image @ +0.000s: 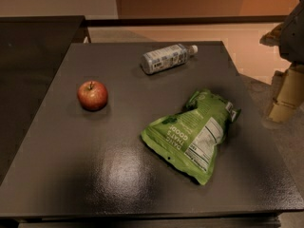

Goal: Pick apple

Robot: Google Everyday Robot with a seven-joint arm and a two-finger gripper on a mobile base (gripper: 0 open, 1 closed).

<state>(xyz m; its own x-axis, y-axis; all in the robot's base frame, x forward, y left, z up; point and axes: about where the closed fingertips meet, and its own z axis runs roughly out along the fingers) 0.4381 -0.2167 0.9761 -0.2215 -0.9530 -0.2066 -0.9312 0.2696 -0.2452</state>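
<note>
Approach stage, nothing grabbed yet. Gripper (287, 96) hangs off table (118, 175) at 3 o'clock, jaws open. Apple (92, 95) sits at 9 o'clock, so next up is long reach across.

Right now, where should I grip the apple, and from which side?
Grip the apple across its round middle, from above, I'd say: it sits upright, stem up, with nothing touching it. The tool is off the table's right edge, past the bag.

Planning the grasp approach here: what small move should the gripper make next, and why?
Probably swing the gripper leftward over the table toward the apple: it hangs beyond the table's right edge, while the apple sits alone at left, apart from bottle and green bag.
</note>
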